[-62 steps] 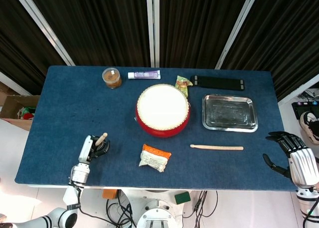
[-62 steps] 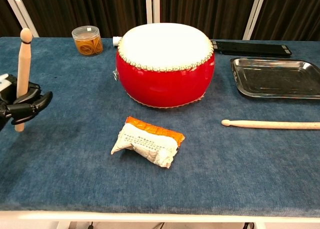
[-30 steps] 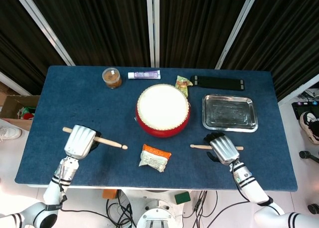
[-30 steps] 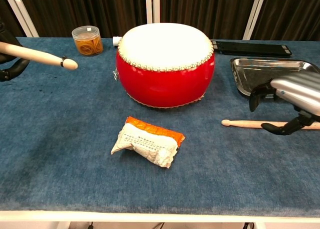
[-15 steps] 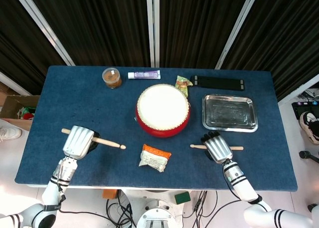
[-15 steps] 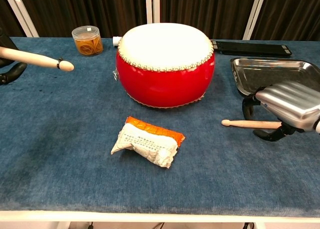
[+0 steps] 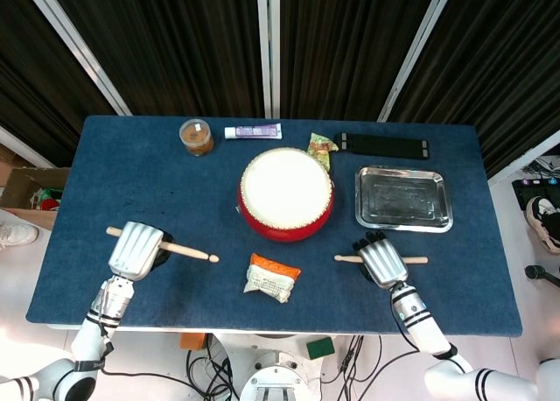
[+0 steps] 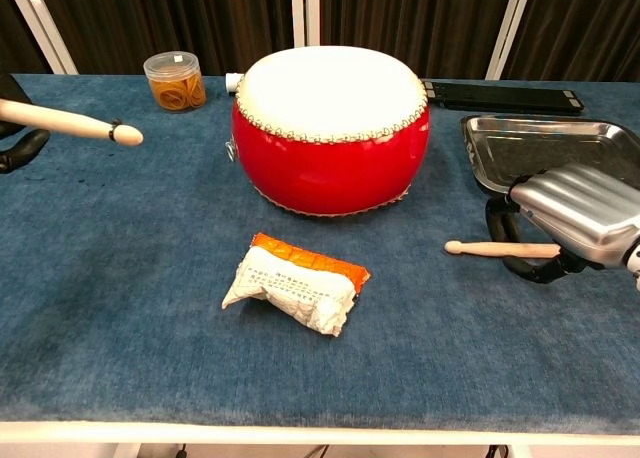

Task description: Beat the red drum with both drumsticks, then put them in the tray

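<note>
The red drum [image 7: 286,193] [image 8: 330,128] with its white skin stands mid-table. Right of it lies the steel tray [image 7: 402,199] [image 8: 552,154], with nothing in it. My left hand [image 7: 136,249] grips one drumstick [image 7: 188,252] [image 8: 70,122] roughly level, its tip pointing right toward the drum; in the chest view only a dark finger [image 8: 22,150] shows at the left edge. My right hand [image 7: 383,261] [image 8: 582,214] lies palm-down over the second drumstick [image 7: 346,258] [image 8: 495,248] in front of the tray, fingers curled around its shaft, which is low at the cloth.
An orange-and-white packet [image 7: 272,277] [image 8: 295,281] lies in front of the drum. Along the back edge are a jar of rubber bands [image 7: 196,137] [image 8: 174,80], a tube [image 7: 252,131], a green packet [image 7: 322,144] and a black strip [image 7: 382,144] [image 8: 500,95].
My right hand came in from the right edge, settled over the lying drumstick and curled its fingers round it. My left hand turned its stick from upright to level.
</note>
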Robot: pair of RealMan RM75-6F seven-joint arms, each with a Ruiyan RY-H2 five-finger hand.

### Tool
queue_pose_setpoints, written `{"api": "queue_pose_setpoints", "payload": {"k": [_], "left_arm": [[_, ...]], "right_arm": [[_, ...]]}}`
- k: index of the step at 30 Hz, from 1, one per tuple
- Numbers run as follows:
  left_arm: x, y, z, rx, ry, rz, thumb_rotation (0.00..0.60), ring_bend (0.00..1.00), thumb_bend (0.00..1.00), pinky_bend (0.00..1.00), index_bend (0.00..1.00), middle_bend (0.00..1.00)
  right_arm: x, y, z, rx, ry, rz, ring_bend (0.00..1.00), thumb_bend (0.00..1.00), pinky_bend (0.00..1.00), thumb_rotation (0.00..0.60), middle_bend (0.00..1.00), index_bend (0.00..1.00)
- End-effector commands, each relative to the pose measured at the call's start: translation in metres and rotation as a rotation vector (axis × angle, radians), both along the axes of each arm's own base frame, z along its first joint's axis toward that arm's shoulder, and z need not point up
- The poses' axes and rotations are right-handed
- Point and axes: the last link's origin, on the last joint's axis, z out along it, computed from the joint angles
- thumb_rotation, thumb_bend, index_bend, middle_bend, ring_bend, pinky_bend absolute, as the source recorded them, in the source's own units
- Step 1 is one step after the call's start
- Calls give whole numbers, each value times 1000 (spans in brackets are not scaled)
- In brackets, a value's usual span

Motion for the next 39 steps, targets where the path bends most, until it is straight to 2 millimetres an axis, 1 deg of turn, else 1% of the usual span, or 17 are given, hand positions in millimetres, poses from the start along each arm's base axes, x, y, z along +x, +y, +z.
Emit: {"api": "queue_pose_setpoints", "payload": {"k": [1, 4, 7, 10, 11, 15, 20, 23, 29, 35, 39], "left_arm": [[-1, 0, 1, 3, -1, 4, 600, 996, 491, 1000, 1000, 1000], [-2, 0, 4, 15, -7, 12, 600, 996, 489, 1000, 1000, 1000], [-3, -1, 8, 28, -17, 23, 600, 995, 488, 1000, 1000, 1000], [-5, -2, 11, 37, -26, 32, 600, 995, 487, 1000, 1000, 1000], [-5, -2, 12, 38, -30, 36, 600, 995, 487, 1000, 1000, 1000], [-6, -3, 13, 36, -35, 42, 600, 995, 486, 1000, 1000, 1000], [-3, -3, 13, 33, -42, 39, 600, 995, 486, 1000, 1000, 1000], [-2, -3, 11, 26, -36, 36, 600, 995, 485, 1000, 1000, 1000], [-1, -3, 12, 23, -31, 39, 600, 995, 485, 1000, 1000, 1000], [-2, -3, 11, 17, -29, 42, 600, 995, 483, 1000, 1000, 1000], [-3, -3, 11, 14, -28, 45, 600, 995, 482, 1000, 1000, 1000]], "right_arm": [[1, 2, 2, -9, -43, 5, 314, 477, 359, 600, 566, 612], [3, 3, 15, -29, -193, -11, 318, 479, 359, 600, 568, 619], [-1, 4, 32, -55, -382, -46, 332, 480, 359, 600, 571, 622], [-12, 4, 51, -90, -577, -99, 334, 481, 362, 600, 572, 623], [-19, 5, 57, -97, -663, -135, 333, 481, 362, 600, 572, 624], [-40, 7, 68, -81, -931, -252, 333, 481, 362, 600, 572, 626], [-56, 4, 69, -13, -1269, -382, 332, 481, 362, 600, 571, 626], [-62, 1, 67, 21, -1432, -436, 332, 480, 362, 600, 569, 626], [-67, -6, 62, 70, -1717, -511, 332, 477, 362, 600, 559, 627], [-64, -13, 61, 134, -1889, -549, 332, 475, 362, 600, 536, 632], [-60, -19, 60, 172, -1983, -565, 332, 456, 361, 600, 519, 612]]}}
